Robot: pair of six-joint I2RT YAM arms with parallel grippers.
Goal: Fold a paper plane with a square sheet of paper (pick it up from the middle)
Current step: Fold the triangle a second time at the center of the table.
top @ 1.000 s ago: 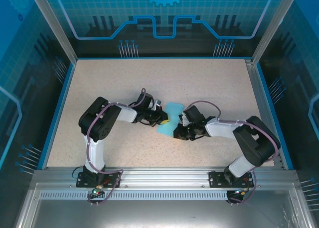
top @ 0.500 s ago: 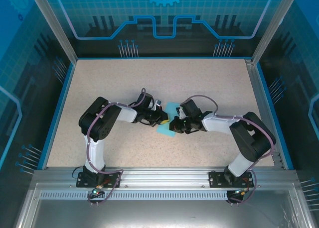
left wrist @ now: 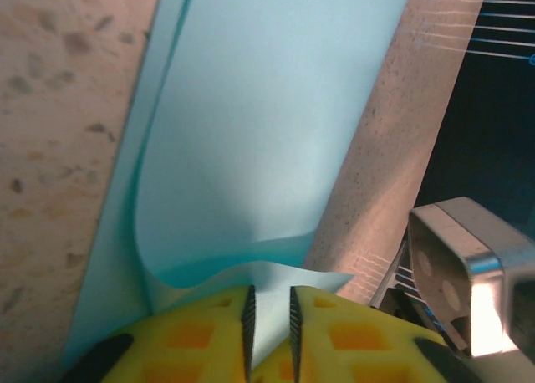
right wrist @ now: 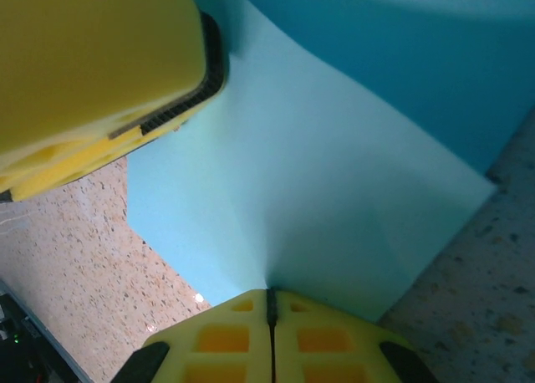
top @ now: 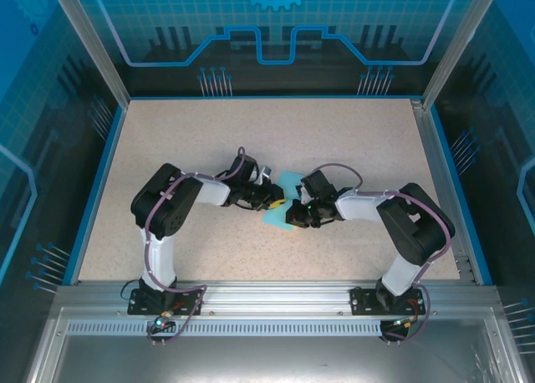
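1. two tools are met at the middle of the worktop (top: pixel 251 132), the left tool (top: pixel 277 204) reaching in from the left and the right tool (top: pixel 295 217) from the right. the square sheet of paper (top: pixel 289 183) lies between them.
2. from above, the sheet is seen as a cyan strip partly covered by both tools. its long axis runs from far to near and leans a little to the left at the near end.
3. the sheet is not lying flat: in the left wrist view one layer is seen curving up over another.
4. the right tool is clenched on the sheet. in its wrist view the yellow fingers are pressed together with no gap, and the paper fans out from that seam with a faint crease radiating from the pinch.
5. the left tool is released. in its wrist view a narrow gap, wider than thin paper, is shown between the black pads (left wrist: pixel 249 306), and a curled edge of the sheet lies unclamped in that gap.
6. the coming move is judged to turn on this relation: the sheet lies just right of the left tool and just left of the right tool. both are equally close, but the sheet is held by the right tool alone.
7. any fold or lift would therefore be carried by the right arm, across the sheet's long axis, and folding is judged far from done.
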